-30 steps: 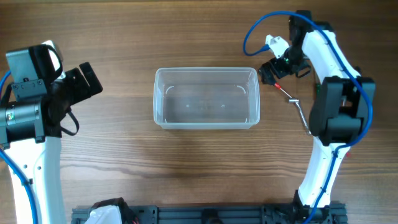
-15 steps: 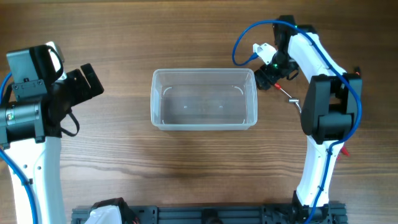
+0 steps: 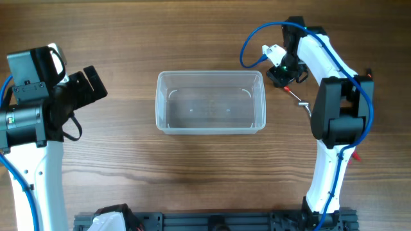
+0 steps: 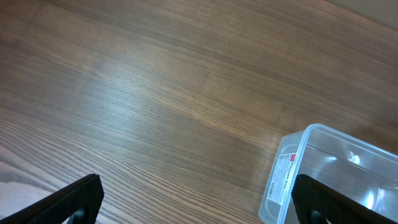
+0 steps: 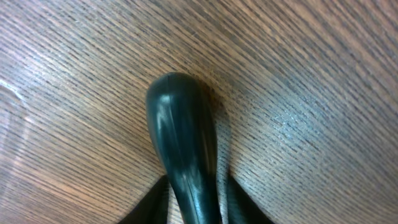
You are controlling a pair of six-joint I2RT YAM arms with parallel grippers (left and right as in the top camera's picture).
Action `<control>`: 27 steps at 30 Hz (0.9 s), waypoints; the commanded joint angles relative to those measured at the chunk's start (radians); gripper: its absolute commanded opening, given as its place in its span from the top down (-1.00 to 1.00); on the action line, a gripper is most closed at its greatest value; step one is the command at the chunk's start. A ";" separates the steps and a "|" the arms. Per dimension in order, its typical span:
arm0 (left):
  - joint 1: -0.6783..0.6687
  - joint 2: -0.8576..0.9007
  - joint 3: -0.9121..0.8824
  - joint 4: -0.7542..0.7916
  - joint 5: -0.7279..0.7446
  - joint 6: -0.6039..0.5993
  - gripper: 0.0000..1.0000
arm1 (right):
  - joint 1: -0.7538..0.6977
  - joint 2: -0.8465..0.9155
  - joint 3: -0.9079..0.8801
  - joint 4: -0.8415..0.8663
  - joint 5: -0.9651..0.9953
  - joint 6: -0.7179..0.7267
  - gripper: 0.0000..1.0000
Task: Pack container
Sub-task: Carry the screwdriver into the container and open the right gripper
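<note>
Black-handled tool (image 5: 183,149) lies on the worktop (image 3: 192,167) just right of the container (image 3: 212,74) (mid-worktop, nothing in it), right fingers (image 5: 154,210) seemingly closed on its handle: the pickup step. Next, lift and carry it left over the rim. Left fingers (image 4: 74,199) gape wide, holding nothing.

My right pincer (image 3: 280,76), gripping the dark-handled tool (image 5: 183,143), has swung toward the container (image 3: 158,102), which slid slightly away.

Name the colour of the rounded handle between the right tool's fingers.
Glossy black handle; clearest in the right wrist view.
</note>
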 commanded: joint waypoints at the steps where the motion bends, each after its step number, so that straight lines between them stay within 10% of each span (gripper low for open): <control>1: 0.006 0.000 0.006 -0.001 0.019 -0.013 -0.99 | 0.003 0.023 -0.021 0.000 -0.005 0.017 0.59; 7: 0.006 0.000 0.006 -0.001 0.019 -0.013 -1.00 | 0.003 0.023 -0.021 0.007 -0.005 0.027 0.91; 19: 0.006 0.000 0.006 -0.001 0.019 -0.012 -1.00 | 0.015 -0.237 0.204 -0.091 -0.103 0.240 0.91; 27: 0.006 0.000 0.006 -0.001 0.019 -0.012 -1.00 | 0.383 -0.468 0.201 -0.247 -0.147 -0.130 0.91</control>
